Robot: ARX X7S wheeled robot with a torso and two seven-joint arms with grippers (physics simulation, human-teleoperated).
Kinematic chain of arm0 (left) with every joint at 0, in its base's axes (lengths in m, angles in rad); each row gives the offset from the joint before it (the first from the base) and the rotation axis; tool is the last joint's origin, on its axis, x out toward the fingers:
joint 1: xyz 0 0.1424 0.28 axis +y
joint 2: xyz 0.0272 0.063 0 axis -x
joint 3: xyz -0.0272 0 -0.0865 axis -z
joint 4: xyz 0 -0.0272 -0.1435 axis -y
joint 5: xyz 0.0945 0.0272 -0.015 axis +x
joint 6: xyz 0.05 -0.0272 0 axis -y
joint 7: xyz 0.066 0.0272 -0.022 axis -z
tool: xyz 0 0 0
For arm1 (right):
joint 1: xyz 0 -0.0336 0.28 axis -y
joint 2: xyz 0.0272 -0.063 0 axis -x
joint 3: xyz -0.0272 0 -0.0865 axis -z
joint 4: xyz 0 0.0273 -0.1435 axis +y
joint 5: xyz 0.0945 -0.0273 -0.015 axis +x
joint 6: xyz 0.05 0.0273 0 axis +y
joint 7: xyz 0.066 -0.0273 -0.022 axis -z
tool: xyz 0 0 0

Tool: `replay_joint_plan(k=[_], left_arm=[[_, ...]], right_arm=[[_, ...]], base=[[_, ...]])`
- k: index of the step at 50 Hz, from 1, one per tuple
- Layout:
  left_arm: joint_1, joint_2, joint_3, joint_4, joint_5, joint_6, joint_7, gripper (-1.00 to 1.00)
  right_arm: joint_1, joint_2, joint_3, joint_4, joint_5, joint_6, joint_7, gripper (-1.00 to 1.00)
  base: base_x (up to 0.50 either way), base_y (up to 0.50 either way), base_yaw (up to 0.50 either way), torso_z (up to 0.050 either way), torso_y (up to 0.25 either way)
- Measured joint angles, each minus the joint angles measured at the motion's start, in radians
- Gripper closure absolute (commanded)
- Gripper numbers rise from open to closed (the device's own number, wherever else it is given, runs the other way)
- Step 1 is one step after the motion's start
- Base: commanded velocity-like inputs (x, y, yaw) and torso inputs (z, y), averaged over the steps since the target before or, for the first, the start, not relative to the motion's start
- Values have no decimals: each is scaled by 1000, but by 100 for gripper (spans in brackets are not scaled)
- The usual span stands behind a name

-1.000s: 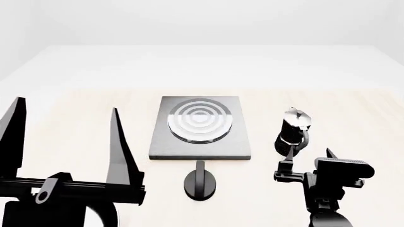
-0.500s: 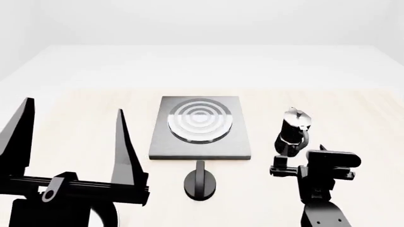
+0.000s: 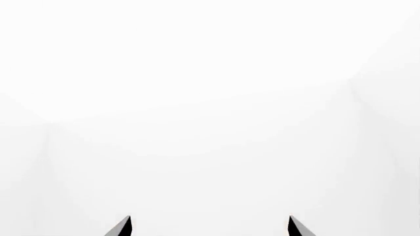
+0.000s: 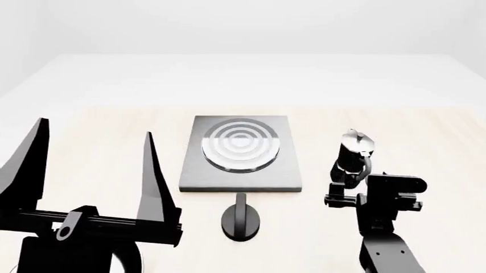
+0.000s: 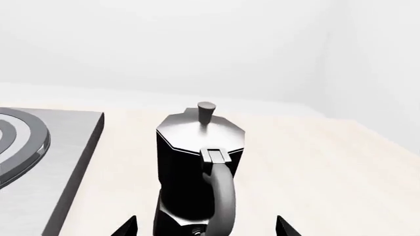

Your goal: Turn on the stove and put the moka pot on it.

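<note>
Notably, no writing is legible. Both end effectors are spread: the left end effector [image 4: 91, 170] is empty, and the right end effector [image 5: 206, 226] is still short of the moka pot [image 5: 198, 167], which stands at 3 o'clock of the stove [image 4: 241, 152].

The pale wooden table [image 4: 114, 131] carries the stove [image 4: 241, 152] with its black knob [image 4: 241, 219] just in front. The moka pot [image 4: 351, 156] stands upright directly ahead of the right gripper [image 4: 345, 190], with the stove off to that gripper's left.
</note>
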State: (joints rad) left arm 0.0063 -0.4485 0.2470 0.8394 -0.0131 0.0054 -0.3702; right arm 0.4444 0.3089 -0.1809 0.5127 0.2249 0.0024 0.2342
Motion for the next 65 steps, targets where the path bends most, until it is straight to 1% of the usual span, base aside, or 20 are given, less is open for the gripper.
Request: replay_joint_plan(k=[44, 65], left_arm=[[-10, -2, 25, -22, -8, 6, -1, -100], [-18, -2, 38, -39, -15, 12, -1, -100]], right_arm=[[98, -13, -7, 203, -8, -52, -14, -100], [146, -15, -12, 239, -8, -44, -21, -100]], base=[[0, 0, 0, 0, 0], [0, 0, 0, 0, 0]])
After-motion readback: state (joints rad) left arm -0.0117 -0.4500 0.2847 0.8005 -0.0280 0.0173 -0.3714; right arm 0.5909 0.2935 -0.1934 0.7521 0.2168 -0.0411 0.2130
